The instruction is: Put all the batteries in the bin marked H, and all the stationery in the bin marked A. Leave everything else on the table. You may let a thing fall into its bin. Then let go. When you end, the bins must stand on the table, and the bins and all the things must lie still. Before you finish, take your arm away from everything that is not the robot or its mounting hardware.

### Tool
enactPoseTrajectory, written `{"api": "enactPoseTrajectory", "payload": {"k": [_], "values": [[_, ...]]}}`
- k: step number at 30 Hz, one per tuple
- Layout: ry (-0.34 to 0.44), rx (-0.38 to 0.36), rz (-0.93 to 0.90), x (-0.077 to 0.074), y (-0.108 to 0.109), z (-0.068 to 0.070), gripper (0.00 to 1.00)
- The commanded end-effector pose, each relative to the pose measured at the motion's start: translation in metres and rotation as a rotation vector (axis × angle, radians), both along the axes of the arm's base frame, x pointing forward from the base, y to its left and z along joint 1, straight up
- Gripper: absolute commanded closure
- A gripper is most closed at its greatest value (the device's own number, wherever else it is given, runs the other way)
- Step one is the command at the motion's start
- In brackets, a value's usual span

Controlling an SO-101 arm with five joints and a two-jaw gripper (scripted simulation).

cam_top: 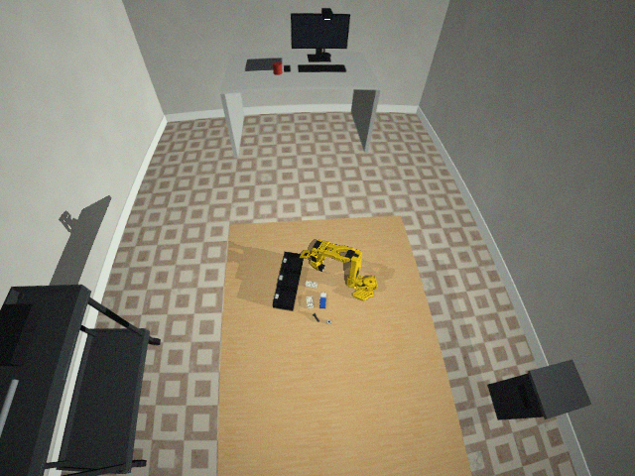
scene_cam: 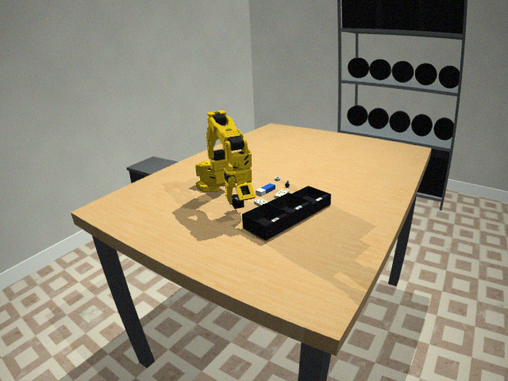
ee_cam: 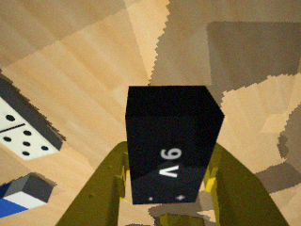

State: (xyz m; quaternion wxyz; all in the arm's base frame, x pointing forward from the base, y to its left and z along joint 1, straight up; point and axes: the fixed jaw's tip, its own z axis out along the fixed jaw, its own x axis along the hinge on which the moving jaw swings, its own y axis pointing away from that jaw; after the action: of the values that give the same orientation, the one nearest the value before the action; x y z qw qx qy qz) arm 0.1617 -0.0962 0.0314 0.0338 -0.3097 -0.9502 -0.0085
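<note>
My gripper [ee_cam: 170, 162] [scene_cam: 236, 198] [cam_top: 314, 263] is shut on a black 9 V battery [ee_cam: 171, 137] [scene_cam: 235, 201]. It holds the battery low over the table, beside one end of a black row of three bins [scene_cam: 262, 229] [cam_top: 279, 305]. The letters on the bins are too small to read. A blue and white eraser [cam_top: 322, 300] [scene_cam: 265, 188] [ee_cam: 21, 195] lies on the table near the arm's base. One white domino lies between the eraser and the bins; the other domino [cam_top: 310, 301] [scene_cam: 281, 192] is nearer my gripper.
A small dark part [cam_top: 315, 317] [scene_cam: 286, 183] and a small pale nut-like part [cam_top: 327, 321] [scene_cam: 277, 178] lie just past the eraser. The arm's yellow base [cam_top: 363, 287] [scene_cam: 207, 176] stands on the wooden table [scene_cam: 307, 286].
</note>
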Motion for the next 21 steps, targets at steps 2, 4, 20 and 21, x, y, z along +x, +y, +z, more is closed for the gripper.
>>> {"api": "enactPoseTrajectory", "payload": {"k": [2,4,20,21], "values": [[-0.069,-0.044,-0.003,0.007,-0.0073,0.0247,1.0],[-0.069,-0.044,-0.003,0.0066,-0.0072,0.0267,1.0],[-0.081,-0.051,0.02,0.0128,-0.0047,0.0304,1.0],[-0.084,-0.052,0.026,0.0143,-0.004,0.0311,1.0]]}}
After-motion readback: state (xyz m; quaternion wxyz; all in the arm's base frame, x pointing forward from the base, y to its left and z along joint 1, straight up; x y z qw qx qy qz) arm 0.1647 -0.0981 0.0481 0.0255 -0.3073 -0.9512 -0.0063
